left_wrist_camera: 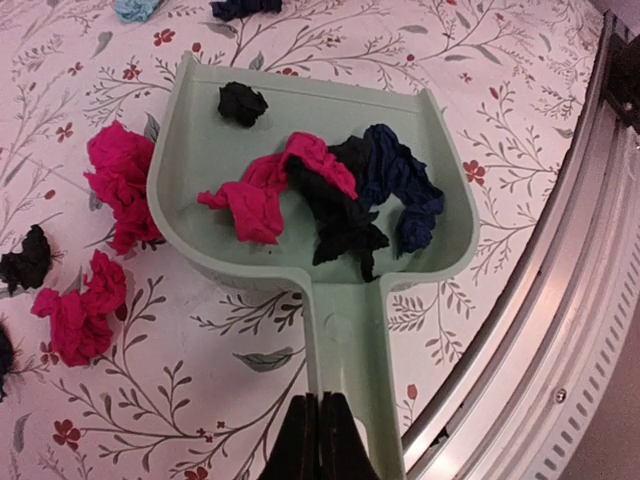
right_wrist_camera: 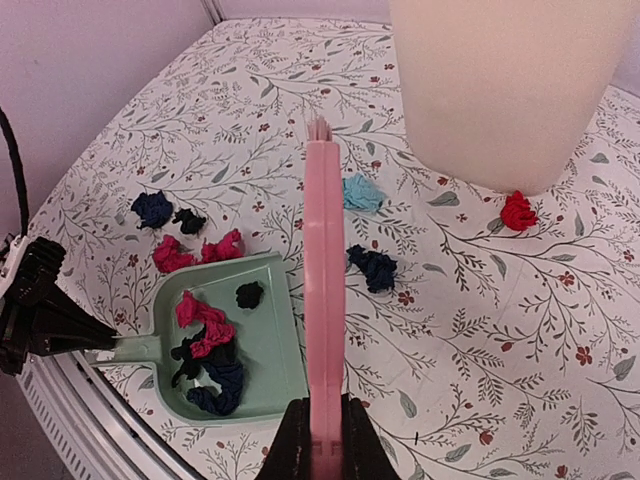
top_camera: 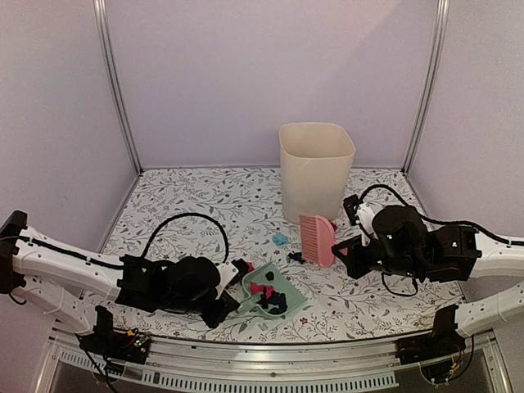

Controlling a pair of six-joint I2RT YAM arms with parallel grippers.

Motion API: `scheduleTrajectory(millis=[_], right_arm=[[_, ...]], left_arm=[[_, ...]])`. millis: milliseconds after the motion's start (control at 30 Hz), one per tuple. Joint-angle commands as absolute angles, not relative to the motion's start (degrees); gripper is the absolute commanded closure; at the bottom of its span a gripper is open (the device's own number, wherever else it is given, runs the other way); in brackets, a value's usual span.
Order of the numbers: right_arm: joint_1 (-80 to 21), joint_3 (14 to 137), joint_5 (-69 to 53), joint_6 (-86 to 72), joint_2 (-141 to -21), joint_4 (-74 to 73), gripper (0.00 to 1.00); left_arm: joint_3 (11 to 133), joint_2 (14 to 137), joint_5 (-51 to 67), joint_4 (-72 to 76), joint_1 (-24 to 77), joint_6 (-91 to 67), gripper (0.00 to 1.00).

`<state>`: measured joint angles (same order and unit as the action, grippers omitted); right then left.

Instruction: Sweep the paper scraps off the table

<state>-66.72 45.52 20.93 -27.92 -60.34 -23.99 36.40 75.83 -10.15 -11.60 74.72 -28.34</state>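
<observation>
The left claw [left_wrist_camera: 320,415] is closed tight on the handle of the green dustpan [left_wrist_camera: 195,160]. The right claw [right_wrist_camera: 320,420] is closed tight on the pink brush [right_wrist_camera: 324,300]. Some paper scraps [left_wrist_camera: 330,190] lie in the dustpan. More lie on the desk [left_wrist_camera: 500,90]: pink and black ones just beside the pan, teal and navy ones near the brush, and a red one by the bin [right_wrist_camera: 500,80].

In the left wrist view, the dustpan [left_wrist_camera: 195,150] handle end is covered by the left end effector [left_wrist_camera: 320,440] and cropped by the lower edge. A teal scrap [left_wrist_camera: 135,8] and a navy scrap [left_wrist_camera: 245,6] are cropped at the top. In the right wrist view, the waste bin [right_wrist_camera: 490,90] rim is cut off.
</observation>
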Motion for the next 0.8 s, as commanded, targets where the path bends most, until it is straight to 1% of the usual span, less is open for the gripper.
scheduleTrajectory(millis=[0, 267, 500, 633, 767], right_arm=[[-66.80, 45.25, 27.85, -30.57, -54.95, -25.23, 1.00], [-66.71, 44.45, 37.19, -35.05, -50.36, -30.25, 1.00], [-66.50, 44.59, 45.29, -41.67, -46.71, -37.18, 1.00], [-65.13, 44.52, 46.87, -44.42, -45.95, -38.95, 1.00], [-62.49, 44.09, 46.27, -45.61, -47.58, -39.53, 1.00]], left_arm=[[38.21, 71.62, -12.42, -13.92, 74.85, -26.74, 1.00], [42.69, 66.40, -16.26, -18.44, 74.88, -24.93, 1.00], [49.70, 65.36, -20.16, -24.38, 74.45, -23.65, 1.00], [54.77, 64.66, -22.46, -27.38, 74.20, -22.25, 1.00], [59.95, 65.48, -23.25, -27.71, 72.26, -20.16, 1.00]])
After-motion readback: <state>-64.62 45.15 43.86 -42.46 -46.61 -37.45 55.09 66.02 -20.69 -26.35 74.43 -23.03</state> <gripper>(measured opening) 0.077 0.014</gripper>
